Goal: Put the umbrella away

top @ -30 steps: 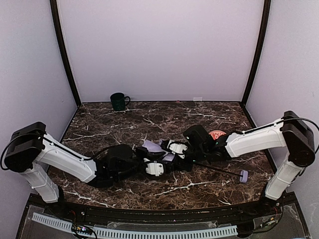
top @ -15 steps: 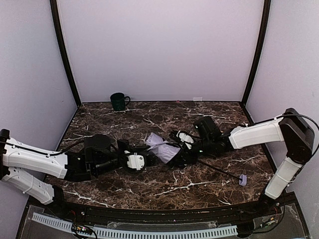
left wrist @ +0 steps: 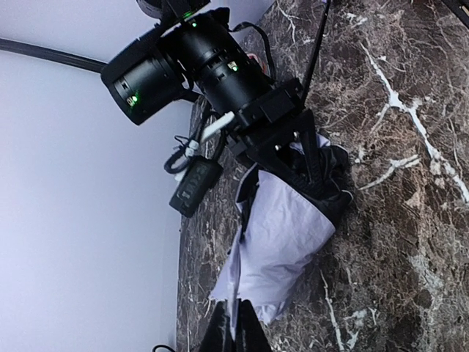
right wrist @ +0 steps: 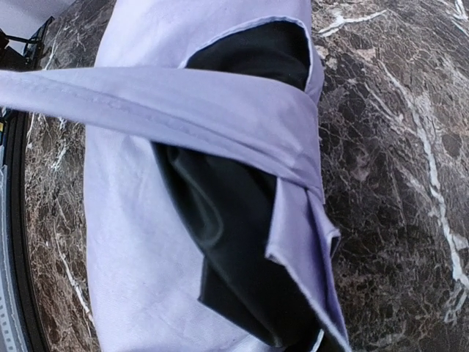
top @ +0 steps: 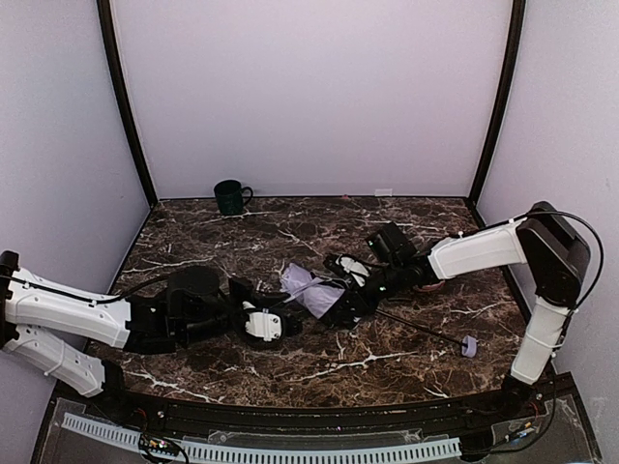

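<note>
Where the two arms meet near the middle of the counter (top: 290, 362), the umbrella (top: 308, 288) lies as a loosely gathered bundle of pale lavender fabric, caught between both tools. Reaching in from the left, the left tool (top: 288, 307) sits at the bundle's near-left edge; the left wrist view shows its fingers (left wrist: 248, 334) drawn almost together with only a thin strip of lavender fabric pinched between them. That strip appears to be the strap (right wrist: 146, 103), which runs taut across the bundle in the right wrist view, over a fold of black lining (right wrist: 227, 220). Coming from the right, the right tool (top: 340, 293) is on the bundle's right end, its fingers set on either side of the dark folds and clamped on them — seen from the left wrist, it presses the fabric down against the counter. Beyond the right tool, the thin black shaft (top: 416, 327) trails toward the near right, ending in the small lavender handle (top: 469, 346), which rests on the counter well apart from both tools. A dark green mug (top: 230, 196) stands at the far left, well away from the umbrella.
</note>
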Tool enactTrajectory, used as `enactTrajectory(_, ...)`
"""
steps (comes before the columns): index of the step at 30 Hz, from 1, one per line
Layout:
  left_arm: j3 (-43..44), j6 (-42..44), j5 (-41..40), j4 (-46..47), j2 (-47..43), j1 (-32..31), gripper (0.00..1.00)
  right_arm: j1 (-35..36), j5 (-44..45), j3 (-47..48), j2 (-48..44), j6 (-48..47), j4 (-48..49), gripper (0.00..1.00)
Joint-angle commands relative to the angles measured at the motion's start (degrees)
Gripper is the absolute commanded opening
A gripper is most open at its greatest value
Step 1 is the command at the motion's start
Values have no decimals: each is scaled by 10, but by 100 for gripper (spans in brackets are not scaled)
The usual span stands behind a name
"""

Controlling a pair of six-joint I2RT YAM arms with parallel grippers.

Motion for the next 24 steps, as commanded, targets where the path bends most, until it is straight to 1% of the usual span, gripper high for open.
enactTrajectory(1,47,29,76,-32,-59,2,0,-13,32,34,29,8,-21,0)
enactTrajectory(3,49,33,107,-80,-66,-7,0,-23,31,32,40,43,1,0)
enactTrajectory(7,15,57,107,-132,-44,-19,0,-61,-19,26,42,116,61,0)
enactTrajectory(8,-7,64,110,-134,-35,-21,0,-65,-22,25,37,120,68,0)
enactTrajectory(10,-42,71,124,-101,-14,-21,0,-66,-23,27,27,114,68,0)
enactTrajectory(11,-43,67,122,-84,8,-21,0,-66,-26,30,27,110,65,0)
enactTrajectory(13,-11,54,89,-102,75,-21,0,-66,-33,33,39,107,54,0)
enactTrajectory(14,10,47,79,-115,124,-21,0,-66,-38,30,47,109,53,0)
enactTrajectory(18,30,20,54,-112,235,-21,0,-65,-41,12,66,146,62,0)
enactTrajectory(20,26,9,48,-119,265,-21,0,-66,-13,4,65,163,60,1)
enactTrajectory(24,13,17,45,-110,284,-21,0,-64,17,2,65,180,54,10)
